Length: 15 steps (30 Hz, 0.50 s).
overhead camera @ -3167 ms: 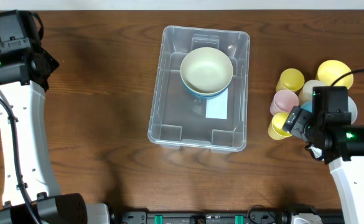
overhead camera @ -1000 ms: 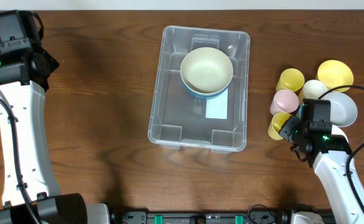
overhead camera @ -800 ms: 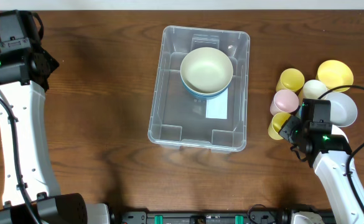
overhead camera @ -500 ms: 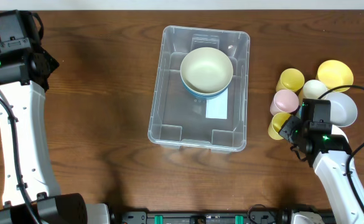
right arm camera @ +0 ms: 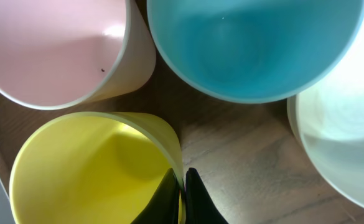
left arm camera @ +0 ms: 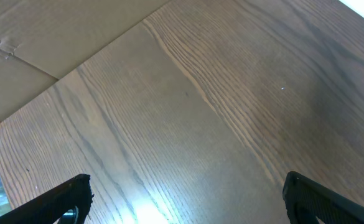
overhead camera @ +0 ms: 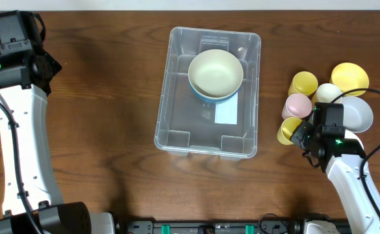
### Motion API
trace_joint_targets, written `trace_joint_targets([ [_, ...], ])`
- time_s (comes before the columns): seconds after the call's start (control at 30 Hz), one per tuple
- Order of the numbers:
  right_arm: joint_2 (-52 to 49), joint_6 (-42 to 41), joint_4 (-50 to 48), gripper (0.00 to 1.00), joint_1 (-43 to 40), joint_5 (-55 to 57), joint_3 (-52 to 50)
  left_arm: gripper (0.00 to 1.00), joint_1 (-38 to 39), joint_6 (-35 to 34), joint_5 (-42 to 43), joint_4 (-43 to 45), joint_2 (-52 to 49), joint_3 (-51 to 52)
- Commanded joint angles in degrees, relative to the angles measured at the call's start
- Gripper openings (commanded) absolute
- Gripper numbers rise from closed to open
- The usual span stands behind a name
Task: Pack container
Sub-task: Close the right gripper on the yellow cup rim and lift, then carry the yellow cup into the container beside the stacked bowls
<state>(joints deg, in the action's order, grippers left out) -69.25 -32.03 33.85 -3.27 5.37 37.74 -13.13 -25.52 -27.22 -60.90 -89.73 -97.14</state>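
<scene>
At desk (overhead camera: pixel 99 130) centre: container (overhead camera: pixel 190 123), clear, holding a cream bowl (overhead camera: pixel 215 71) nested in a blue bowl (overhead camera: pixel 215 99). To its right, apart from it, sits a tight cluster of cups and bowls. Right fingers (right arm camera: pixel 185 190) pinched on the yellow cup (right arm camera: pixel 88 174) rim. Pink cup (right arm camera: pixel 51 50) and blue cup (right arm camera: pixel 250 43) crowd just beside it, white bowl (right arm camera: pixel 337 137) near. Left fingers (left arm camera: pixel 191 196) spread wide, holding nothing, over the desk at far left.

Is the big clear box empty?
No, the container holds a cream bowl sitting inside a blue bowl.
</scene>
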Motion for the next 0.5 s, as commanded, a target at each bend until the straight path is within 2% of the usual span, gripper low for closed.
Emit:
trace_joint_targets([
  [0.0, 0.9, 0.0, 0.8, 0.01, -0.4, -1.6, -0.1, 0.98, -0.2, -0.5, -0.9, -0.1, -0.2, -0.2],
  [0.2, 5.8, 3.3, 9.2, 0.01, -0.4, -1.2, 5.2, 0.98, -0.2, -0.5, -0.9, -0.1, -0.2, -0.2],
  [0.47, 9.9, 9.6, 24.1, 0.01, -0.3, -3.0, 21.7, 0.98, -0.2, -0.5, -0.9, -0.1, -0.2, -0.2],
])
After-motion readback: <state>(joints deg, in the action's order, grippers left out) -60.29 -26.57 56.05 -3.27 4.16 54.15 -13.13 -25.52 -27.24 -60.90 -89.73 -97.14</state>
